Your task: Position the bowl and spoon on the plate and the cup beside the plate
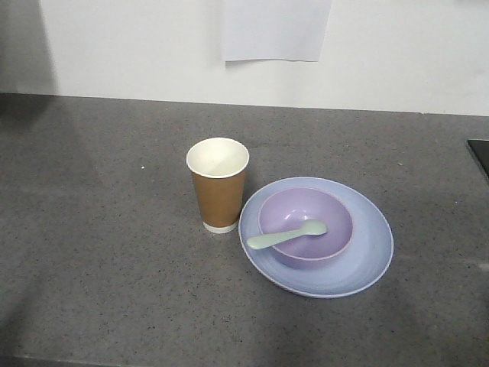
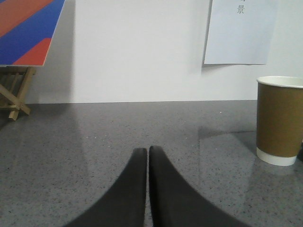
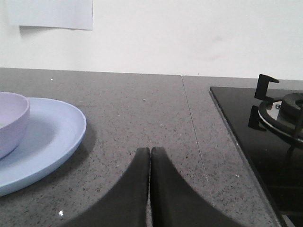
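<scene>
Bowl sits on plate; both arms' fingers pressed together, holding nothing.

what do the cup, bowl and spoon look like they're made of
Cup: likely paper, with a matte brown wall, white rim and white base band.
Bowl: probably plastic, smooth lavender with a soft sheen.
Spoon: probably plastic too, pale mint, thick, one moulded piece, matte.

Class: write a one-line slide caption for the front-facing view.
Paper cup stands beside a blue plate holding a purple bowl with a spoon.
</scene>
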Tool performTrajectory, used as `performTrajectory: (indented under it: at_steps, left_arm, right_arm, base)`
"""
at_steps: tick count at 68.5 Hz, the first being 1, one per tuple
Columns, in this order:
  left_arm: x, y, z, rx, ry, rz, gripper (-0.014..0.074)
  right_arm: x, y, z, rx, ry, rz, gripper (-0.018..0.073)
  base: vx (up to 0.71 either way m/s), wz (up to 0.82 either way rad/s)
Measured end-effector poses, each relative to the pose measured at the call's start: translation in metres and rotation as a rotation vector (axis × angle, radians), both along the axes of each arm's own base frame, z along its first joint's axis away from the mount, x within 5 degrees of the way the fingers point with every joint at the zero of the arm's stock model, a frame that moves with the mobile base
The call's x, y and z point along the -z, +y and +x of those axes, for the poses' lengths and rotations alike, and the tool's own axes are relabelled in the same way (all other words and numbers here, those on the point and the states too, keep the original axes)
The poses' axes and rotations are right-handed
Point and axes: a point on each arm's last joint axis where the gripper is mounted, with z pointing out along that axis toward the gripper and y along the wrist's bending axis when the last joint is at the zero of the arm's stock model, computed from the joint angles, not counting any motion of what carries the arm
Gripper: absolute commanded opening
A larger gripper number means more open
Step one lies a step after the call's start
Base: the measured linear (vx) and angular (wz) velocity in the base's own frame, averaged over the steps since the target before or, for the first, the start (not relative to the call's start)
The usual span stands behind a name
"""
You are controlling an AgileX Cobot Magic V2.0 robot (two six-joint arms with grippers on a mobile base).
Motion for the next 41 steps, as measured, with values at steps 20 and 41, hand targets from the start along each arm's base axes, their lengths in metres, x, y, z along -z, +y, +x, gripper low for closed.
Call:
performTrajectory:
  at_steps: [20, 41]
  left_arm:
    - [0.0000, 0.0000, 0.0000, 0.000, 0.000, 0.000, -0.0006]
    - [0.0000, 0.0000, 0.0000, 0.000, 0.000, 0.000, -0.0006]
  right_arm:
    - [-0.0033, 0.0004, -0.0038, -0.002, -0.070, -0.012, -0.0003]
    - [-0.0033, 0.0003, -0.0038, -0.002, -0.070, -0.023, -0.0003]
  base:
    - [0.00, 0.00]
    - [0.00, 0.00]
